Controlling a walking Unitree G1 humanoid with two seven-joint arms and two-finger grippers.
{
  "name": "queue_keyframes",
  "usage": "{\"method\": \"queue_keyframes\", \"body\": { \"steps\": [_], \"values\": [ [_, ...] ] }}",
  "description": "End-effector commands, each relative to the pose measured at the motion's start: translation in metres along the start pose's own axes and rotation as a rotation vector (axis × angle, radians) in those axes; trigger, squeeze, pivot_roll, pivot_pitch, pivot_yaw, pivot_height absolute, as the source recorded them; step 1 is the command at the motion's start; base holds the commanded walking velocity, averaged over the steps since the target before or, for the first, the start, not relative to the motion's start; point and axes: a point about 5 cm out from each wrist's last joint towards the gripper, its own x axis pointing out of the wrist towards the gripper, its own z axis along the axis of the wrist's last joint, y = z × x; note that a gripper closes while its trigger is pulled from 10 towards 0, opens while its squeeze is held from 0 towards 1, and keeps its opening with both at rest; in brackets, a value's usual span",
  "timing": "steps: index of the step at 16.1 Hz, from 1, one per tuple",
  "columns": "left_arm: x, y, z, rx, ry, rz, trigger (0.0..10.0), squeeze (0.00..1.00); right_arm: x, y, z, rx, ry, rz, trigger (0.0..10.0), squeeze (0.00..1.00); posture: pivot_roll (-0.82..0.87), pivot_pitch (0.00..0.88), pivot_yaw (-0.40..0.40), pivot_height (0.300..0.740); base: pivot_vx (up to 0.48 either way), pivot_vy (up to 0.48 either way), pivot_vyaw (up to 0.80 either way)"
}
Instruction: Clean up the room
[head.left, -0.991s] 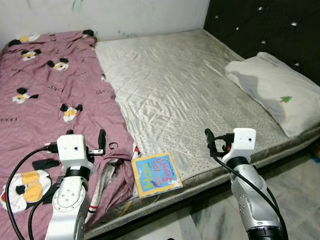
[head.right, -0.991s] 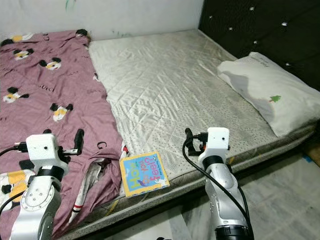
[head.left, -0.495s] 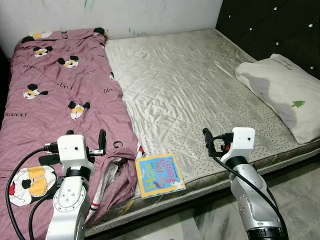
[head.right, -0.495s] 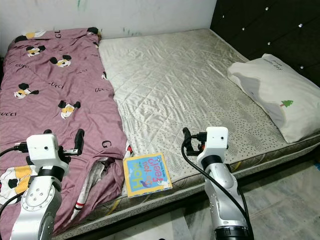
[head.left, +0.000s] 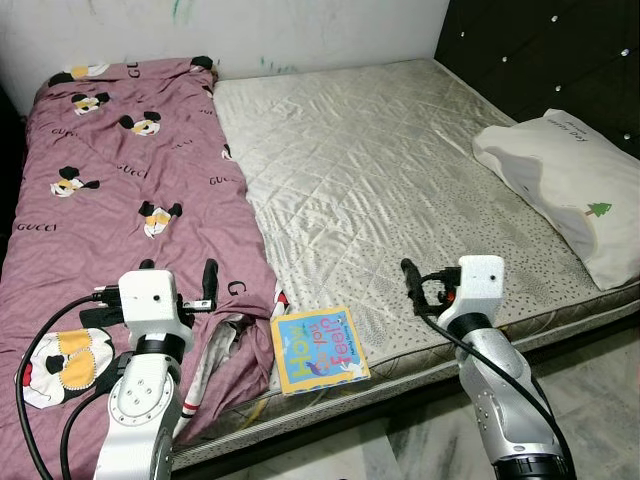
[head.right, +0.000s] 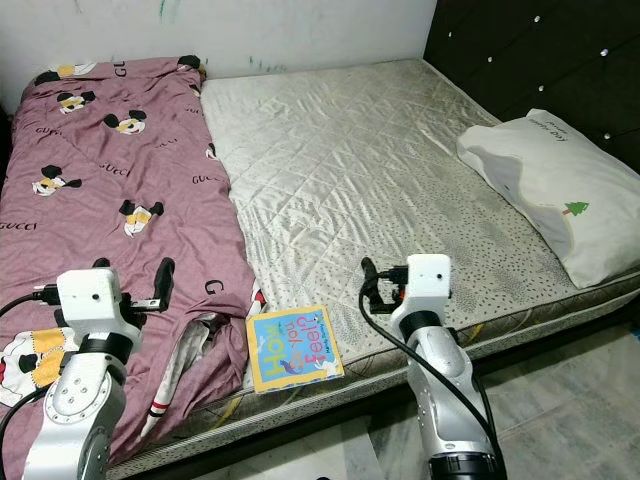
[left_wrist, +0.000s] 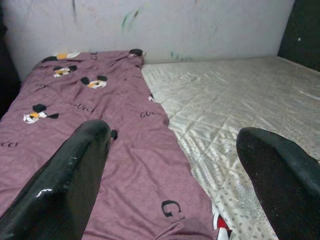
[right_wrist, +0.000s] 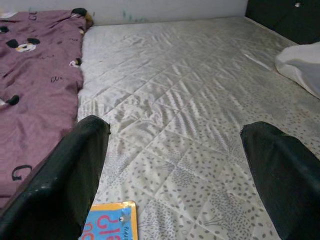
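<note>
A colourful children's book (head.left: 318, 348) lies flat at the front edge of the bare quilted mattress (head.left: 380, 170). A purple cartoon-mouse blanket (head.left: 120, 180) covers the bed's left side, its front corner bunched over a white striped cloth (head.left: 212, 352). A white pillow (head.left: 565, 190) lies at the right by the headboard. My left gripper (head.left: 178, 270) hovers open over the blanket's front part, left of the book. My right gripper (head.left: 432, 276) hovers open over the mattress edge, right of the book. Neither holds anything.
A black tufted headboard (head.left: 540, 50) stands along the bed's right side and a marked white wall (head.left: 300, 30) at the far side. Marble floor (head.left: 590, 400) shows in front of the bed at lower right.
The camera has shifted, so the bed now sits further right in the picture, with more of the blanket's left edge showing. Both arms keep their pose and stay open.
</note>
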Motion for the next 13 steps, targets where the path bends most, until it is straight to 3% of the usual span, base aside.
{"method": "queue_keyframes", "body": {
  "steps": [1,13],
  "values": [
    [-0.0014,0.0002,0.0024,0.0,-0.01,-0.008,10.0,0.0,-0.0024,-0.0012,0.0018,-0.006,-0.004,-0.003,10.0,0.0,-0.01,0.133,-0.022,0.74,0.307,0.0,0.0],
    [0.0003,-0.0027,0.001,-0.003,0.007,0.005,10.0,0.0,0.0004,-0.0018,0.004,0.005,-0.013,0.001,10.0,0.0,-0.01,0.153,-0.026,0.74,0.0,0.0,0.0]
  ]
}}
